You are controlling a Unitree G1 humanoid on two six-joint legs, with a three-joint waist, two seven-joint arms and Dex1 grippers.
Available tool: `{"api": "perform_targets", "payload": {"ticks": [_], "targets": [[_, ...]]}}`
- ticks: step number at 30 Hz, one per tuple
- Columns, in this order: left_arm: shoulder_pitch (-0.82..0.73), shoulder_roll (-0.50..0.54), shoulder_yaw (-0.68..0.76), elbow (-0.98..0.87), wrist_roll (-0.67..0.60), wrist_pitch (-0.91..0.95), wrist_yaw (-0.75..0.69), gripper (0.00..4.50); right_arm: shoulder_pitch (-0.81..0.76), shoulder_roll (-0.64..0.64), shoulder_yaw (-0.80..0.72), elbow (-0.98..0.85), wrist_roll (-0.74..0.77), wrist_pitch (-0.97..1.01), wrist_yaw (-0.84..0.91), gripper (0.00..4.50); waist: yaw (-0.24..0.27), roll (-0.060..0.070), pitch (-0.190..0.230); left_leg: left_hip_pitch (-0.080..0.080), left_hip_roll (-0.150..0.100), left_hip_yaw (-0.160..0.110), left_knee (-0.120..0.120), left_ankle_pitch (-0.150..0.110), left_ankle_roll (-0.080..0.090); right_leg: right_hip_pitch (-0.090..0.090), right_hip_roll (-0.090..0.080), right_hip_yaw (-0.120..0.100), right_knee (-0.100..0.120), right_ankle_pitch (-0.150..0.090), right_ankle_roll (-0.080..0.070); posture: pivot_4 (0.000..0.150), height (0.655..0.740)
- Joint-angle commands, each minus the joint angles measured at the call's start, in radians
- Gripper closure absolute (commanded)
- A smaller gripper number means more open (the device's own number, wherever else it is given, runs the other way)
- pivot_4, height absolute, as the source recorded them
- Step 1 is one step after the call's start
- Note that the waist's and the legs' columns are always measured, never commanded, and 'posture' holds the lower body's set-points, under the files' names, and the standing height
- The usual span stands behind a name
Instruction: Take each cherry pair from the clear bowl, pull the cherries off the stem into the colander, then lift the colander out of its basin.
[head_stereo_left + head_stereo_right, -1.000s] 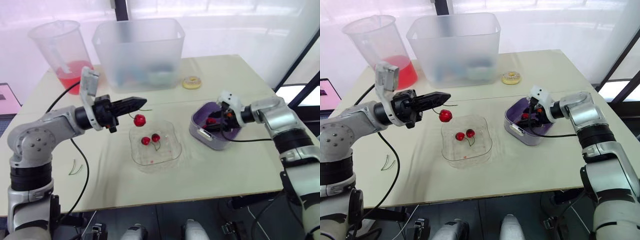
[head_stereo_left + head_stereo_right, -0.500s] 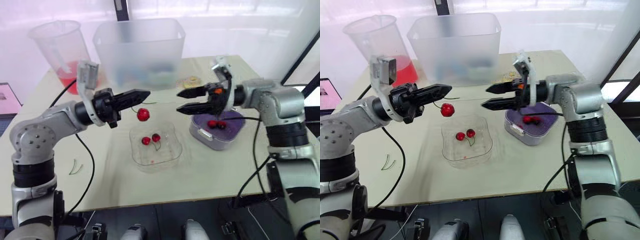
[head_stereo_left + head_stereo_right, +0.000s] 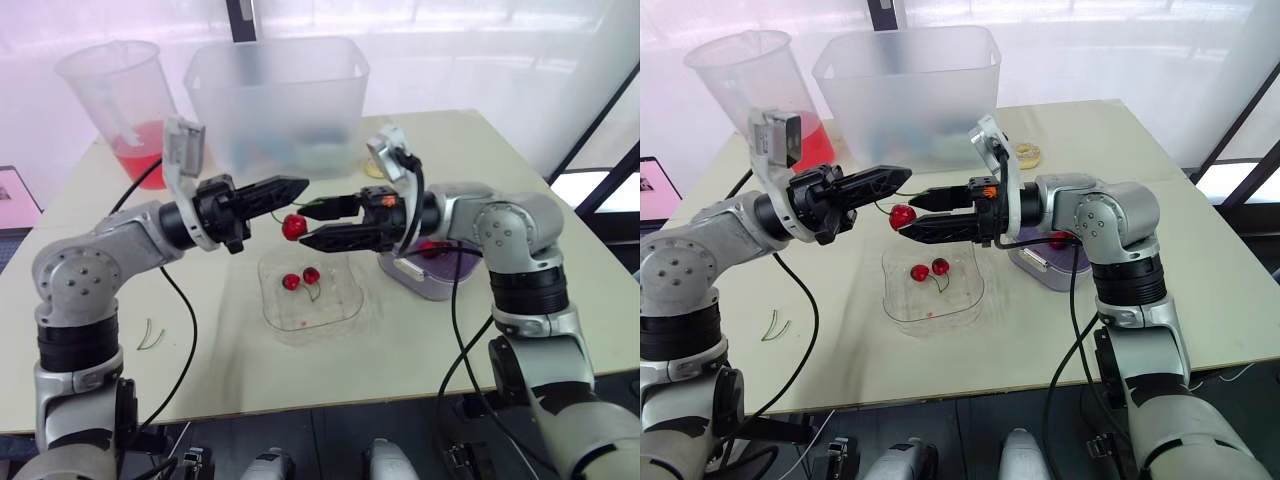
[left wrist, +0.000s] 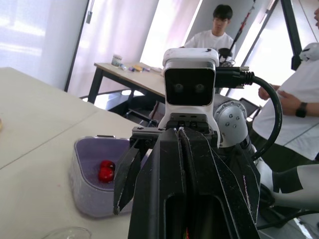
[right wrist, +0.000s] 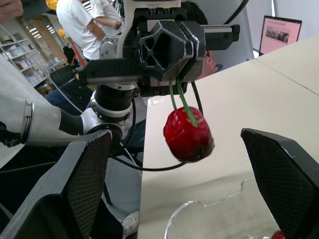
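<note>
left claw (image 3: pixel 300 186) clamped on the stem (image 5: pixel 179 99), cherry (image 5: pixel 188 134) hanging free inside the right claw (image 3: pixel 303 224), spread wide

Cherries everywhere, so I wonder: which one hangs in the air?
The cherry dangling by its stem from the left tool, inside the open right tool; the rest lie in the clear bowl and colander.

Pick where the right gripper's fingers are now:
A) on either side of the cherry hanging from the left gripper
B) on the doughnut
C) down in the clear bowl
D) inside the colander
A: the right gripper is open, one finger on each side of the cherry, which dangles by its stem from the shut left gripper.
</note>
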Motion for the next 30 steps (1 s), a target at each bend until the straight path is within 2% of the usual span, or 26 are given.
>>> {"api": "perform_targets", "payload": {"ticks": [1,5,6,8,11,21,22,24,25,30], "targets": [[-0.011,-0.006,0.015,-0.021,-0.018,-0.021,0.01,4.5,-0.017,0.021,-0.005,-0.023,0.027,-0.012,-0.015,0.04,0.0,0.0,0.0,0.0,0.0,0.0,0.0,0.0,0.0,0.0,0.0,0.0,0.0,0.0,0.0,0.15,0.74],[-0.007,0.002,0.004,-0.023,0.0,-0.02,0.0,4.5,-0.023,0.033,0.013,-0.014,0.025,-0.014,-0.02,0.04,0.0,0.0,0.0,0.0,0.0,0.0,0.0,0.0,0.0,0.0,0.0,0.0,0.0,0.0,0.0,0.15,0.74],[-0.006,0.003,0.005,-0.023,0.0,-0.02,-0.001,4.5,-0.024,0.032,0.017,-0.012,0.024,-0.016,-0.019,0.62,0.0,0.0,0.0,0.0,0.0,0.0,0.0,0.0,0.0,0.0,0.0,0.0,0.0,0.0,0.0,0.15,0.74],[-0.006,0.004,0.005,-0.022,0.001,-0.019,-0.002,4.5,-0.025,0.031,0.025,-0.008,0.021,-0.019,-0.017,1.27,0.0,0.0,0.0,0.0,0.0,0.0,0.0,0.0,0.0,0.0,0.0,0.0,0.0,0.0,0.0,0.15,0.74],[-0.003,0.003,0.004,-0.024,0.001,-0.018,-0.003,4.5,-0.024,0.03,0.033,-0.012,0.022,-0.021,-0.014,2.72,0.0,0.0,0.0,0.0,0.0,0.0,0.0,0.0,0.0,0.0,0.0,0.0,0.0,0.0,0.0,0.15,0.74],[0.0,0.001,-0.003,-0.028,0.0,-0.017,-0.006,4.5,-0.023,0.043,0.041,-0.015,0.027,-0.022,-0.02,2.72,0.0,0.0,0.0,0.0,0.0,0.0,0.0,0.0,0.0,0.0,0.0,0.0,0.0,0.0,0.0,0.15,0.74],[0.0,0.001,-0.003,-0.027,0.001,-0.017,-0.006,4.5,-0.023,0.044,0.042,-0.013,0.027,-0.022,-0.022,3.22,0.0,0.0,0.0,0.0,0.0,0.0,0.0,0.0,0.0,0.0,0.0,0.0,0.0,0.0,0.0,0.15,0.74],[0.0,0.001,-0.004,-0.027,0.002,-0.018,-0.007,4.5,-0.022,0.045,0.043,-0.012,0.024,-0.024,-0.022,3.8,0.0,0.0,0.0,0.0,0.0,0.0,0.0,0.0,0.0,0.0,0.0,0.0,0.0,0.0,0.0,0.15,0.74],[0.0,0.001,-0.004,-0.026,0.002,-0.019,-0.007,4.5,-0.021,0.045,0.045,-0.012,0.022,-0.026,-0.022,3.94,0.0,0.0,0.0,0.0,0.0,0.0,0.0,0.0,0.0,0.0,0.0,0.0,0.0,0.0,0.0,0.15,0.74],[-0.002,0.001,-0.003,-0.024,0.003,-0.021,-0.007,4.5,-0.014,0.038,0.05,-0.015,0.018,-0.028,-0.018,3.95,0.0,0.0,0.0,0.0,0.0,0.0,0.0,0.0,0.0,0.0,0.0,0.0,0.0,0.0,0.0,0.15,0.74]]}}
